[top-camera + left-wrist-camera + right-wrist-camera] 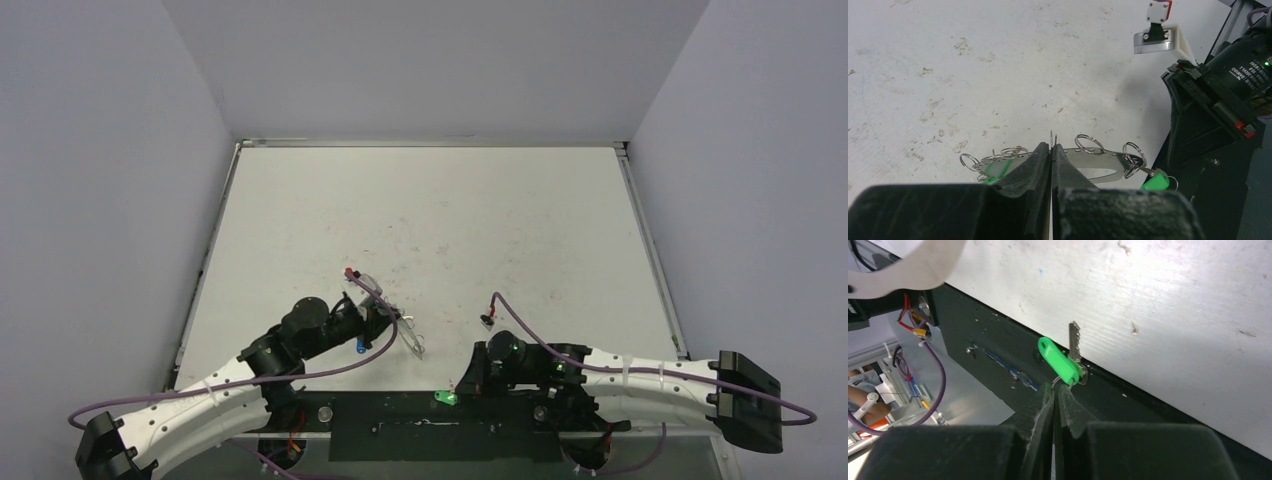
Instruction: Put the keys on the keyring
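Note:
My left gripper point(1052, 146) is shut on the rim of the keyring point(1098, 156), a thin silvery hoop seen edge-on, with small split rings along it. From above, the keyring point(412, 345) sticks out past the left gripper point(388, 328), and a blue key point(360, 347) shows just under that gripper. A green key point(1060, 360) lies at the table's near edge, its silver blade pointing onto the white top. My right gripper point(1056, 386) is shut on that key's small wire ring. The green key point(445, 398) sits just left of the right gripper point(466, 385). Green also shows at one end of the keyring.
A black strip point(440, 425) runs along the table's near edge between the arm bases. The right arm's black body point(1215, 105) stands close on the right of the left wrist view. The white tabletop point(430, 220) stretches back to grey walls.

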You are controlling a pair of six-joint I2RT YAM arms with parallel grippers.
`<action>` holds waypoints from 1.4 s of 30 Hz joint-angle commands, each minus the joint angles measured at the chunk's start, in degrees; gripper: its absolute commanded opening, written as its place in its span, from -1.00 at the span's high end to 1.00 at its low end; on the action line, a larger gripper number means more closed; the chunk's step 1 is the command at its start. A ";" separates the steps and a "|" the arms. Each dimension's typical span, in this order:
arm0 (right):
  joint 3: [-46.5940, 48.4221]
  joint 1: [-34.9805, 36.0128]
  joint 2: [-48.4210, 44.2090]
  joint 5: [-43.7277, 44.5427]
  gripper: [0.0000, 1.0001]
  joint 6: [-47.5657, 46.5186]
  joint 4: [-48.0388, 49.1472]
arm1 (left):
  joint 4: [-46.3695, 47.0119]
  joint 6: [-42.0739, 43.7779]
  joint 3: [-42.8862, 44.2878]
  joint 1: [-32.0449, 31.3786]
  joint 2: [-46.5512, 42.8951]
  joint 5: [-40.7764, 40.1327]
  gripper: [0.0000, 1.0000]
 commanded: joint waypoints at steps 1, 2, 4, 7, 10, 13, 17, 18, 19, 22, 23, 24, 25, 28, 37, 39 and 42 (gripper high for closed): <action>4.90 -0.52 -2.26 3.90 1.00 -3.25 -4.39 | 0.11 1.16 1.71 0.24 -1.90 0.59 1.00; 5.70 -1.16 -1.90 3.84 1.00 -4.56 -5.16 | -0.14 1.27 1.79 0.23 -2.14 0.57 1.00; 7.79 -3.45 -0.37 2.94 1.00 -8.06 -7.11 | -0.71 1.53 1.96 0.24 -2.56 0.48 1.00; 10.10 -7.56 1.96 0.19 1.00 -12.85 -8.74 | -1.36 1.84 2.30 0.22 -2.85 0.70 1.00; 11.61 -10.28 3.75 -3.08 1.00 -15.52 -9.41 | -2.08 1.91 2.58 0.21 -2.91 0.97 1.00; 12.21 -10.33 5.34 -4.43 0.99 -16.54 -10.06 | -2.37 2.02 2.55 0.22 -2.90 0.96 1.00; 10.33 -9.67 5.96 -6.92 0.56 -15.00 -7.83 | -1.69 1.86 2.03 0.24 -2.90 0.84 1.00; 10.09 -9.09 6.12 -6.93 0.46 -14.60 -7.62 | -1.52 1.78 1.92 0.25 -2.84 0.83 1.00; 10.10 -8.43 6.34 -6.73 0.34 -14.14 -7.59 | -1.46 1.76 1.82 0.20 -2.84 0.82 1.00; 10.47 -4.89 7.54 -5.36 0.21 -12.74 -7.46 | -1.44 1.79 1.72 0.18 -2.83 0.85 1.00; 10.52 -3.71 8.01 -4.79 0.20 -12.13 -7.25 | -1.46 1.71 1.71 0.19 -2.83 0.91 1.00; 10.55 -2.79 8.45 -4.20 0.20 -11.49 -7.02 | -1.47 1.68 1.71 0.17 -2.83 0.94 1.00; 10.53 -2.02 8.87 -3.72 0.20 -10.90 -6.99 | -1.44 1.67 1.71 0.19 -2.83 1.00 1.00; 10.01 -0.85 9.61 -2.28 0.20 -9.84 -7.73 | -1.47 1.55 1.80 0.20 -2.83 1.13 1.00; 8.68 0.06 11.99 -2.36 0.19 -7.53 -5.08 | -1.07 1.41 1.40 0.22 -2.59 1.52 1.00; 7.94 0.26 13.09 -2.98 0.19 -6.87 -3.24 | -0.80 1.41 1.29 0.20 -2.49 1.53 1.00; 7.44 0.70 15.38 -4.00 0.26 -6.41 -0.86 | -0.52 1.37 1.19 0.24 -2.37 1.61 1.00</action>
